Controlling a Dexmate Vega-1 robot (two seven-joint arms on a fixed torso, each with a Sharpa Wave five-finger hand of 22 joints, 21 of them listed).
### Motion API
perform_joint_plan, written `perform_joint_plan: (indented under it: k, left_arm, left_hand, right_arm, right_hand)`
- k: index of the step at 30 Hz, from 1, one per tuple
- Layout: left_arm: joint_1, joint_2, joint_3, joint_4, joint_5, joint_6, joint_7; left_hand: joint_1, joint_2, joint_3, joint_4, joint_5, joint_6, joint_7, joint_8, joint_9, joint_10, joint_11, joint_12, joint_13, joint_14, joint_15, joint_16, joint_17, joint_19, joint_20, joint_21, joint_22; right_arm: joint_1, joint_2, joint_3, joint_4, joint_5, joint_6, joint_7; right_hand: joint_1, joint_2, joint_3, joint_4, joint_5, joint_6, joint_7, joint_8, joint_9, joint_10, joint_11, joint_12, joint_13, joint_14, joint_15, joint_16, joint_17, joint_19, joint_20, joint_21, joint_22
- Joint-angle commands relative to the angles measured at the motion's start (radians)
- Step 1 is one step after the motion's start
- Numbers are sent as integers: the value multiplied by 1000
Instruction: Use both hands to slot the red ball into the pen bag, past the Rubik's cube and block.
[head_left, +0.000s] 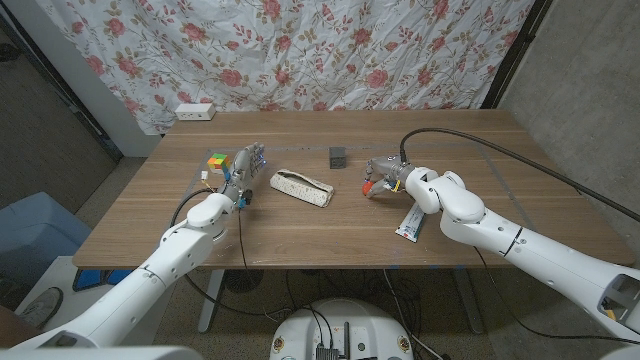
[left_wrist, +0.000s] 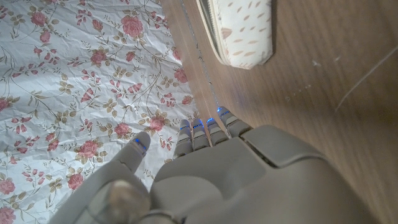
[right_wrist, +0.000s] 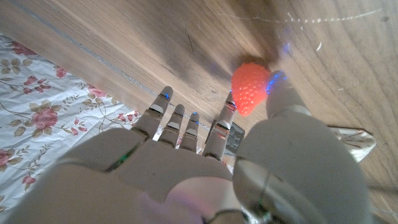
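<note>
Right hand (right_wrist: 205, 180) pinches red ball (right_wrist: 250, 87) above bare table (right_wrist: 186, 37).

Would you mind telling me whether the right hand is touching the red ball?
Touching. The right wrist view shows the red ball pinched between the right hand's thumb and a fingertip, with no gap visible on either side.

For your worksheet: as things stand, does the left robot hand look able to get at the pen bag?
Probably yes. The left robot hand stands just beside the pen bag, with bare table between them; the Rubik's cube sits on its far side, out of the way.
</note>
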Motion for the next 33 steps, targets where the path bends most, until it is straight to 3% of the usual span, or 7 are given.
perform_joint_plan:
  k: [1,8,11,16,18,24,33]
  left_arm:
    - [-26,2,9,19,1,8,-25]
    - [-33,23,13,4,6,21,-45]
    - [-29,34,11,-6,10,19,-50]
    - [-12,66,6,-38,28,20,-51]
    - [-3,76,2,-53,38,17,-42]
    - [14,122,-6,-97,59,34,-48]
    - [7,180,-1,-137,105,75,-60]
  left_hand:
    - [-10,83,10,-1,-1,9,3,-2,5,5,2,-3,3,4,-2,0,6,2,1,6,1]
    - [-10,82,10,-3,-2,9,1,-2,5,6,1,-3,3,0,2,-1,6,0,4,5,1]
    - [-2,75,12,-17,-3,21,-11,2,5,9,0,-2,3,-1,0,-3,3,0,7,5,1]
    - [19,56,14,-59,-10,60,-36,12,5,16,-11,0,3,0,-7,-4,0,2,5,4,-1]
    - [39,49,19,-101,-16,89,-59,15,5,25,-18,2,3,1,-11,-3,-1,6,5,3,-2]
    - [57,45,24,-137,-22,113,-67,17,6,34,-31,3,3,7,-23,-2,-1,11,0,3,-2]
    - [104,42,40,-225,-32,155,-91,18,6,61,-50,7,3,26,-43,0,0,35,-2,6,-3]
  right_arm:
    - [1,-3,6,0,6,12,-23]
    - [1,-12,13,-18,2,12,-14]
    - [-4,-18,19,-32,3,12,-15]
    - [-11,-22,30,-48,4,6,-13]
    - [-13,-23,34,-53,7,4,-11]
    - [-16,-26,41,-65,6,0,-4]
    - [-22,-32,57,-78,22,-3,-2]
  right_hand:
    - [19,1,5,5,-3,23,-1,12,7,16,3,5,3,12,-2,6,5,14,-5,-1,4]
    - [22,1,5,6,-4,35,-1,18,8,19,1,4,2,12,-2,6,6,16,-7,-1,4]
    - [22,0,4,7,-4,38,-1,20,8,21,2,4,2,13,-1,6,7,17,-7,-2,4]
    - [23,0,4,8,-4,43,-2,22,9,23,2,3,2,12,-5,6,8,17,-8,-2,4]
    - [23,0,3,8,-4,45,-2,23,9,24,2,3,2,13,-4,7,8,17,-8,-3,4]
    - [23,0,3,9,-4,48,-2,25,9,25,2,2,2,13,-3,7,9,18,-8,-3,4]
    - [22,-1,1,10,-4,53,-2,27,9,27,2,2,2,14,-3,7,10,18,-7,-4,4]
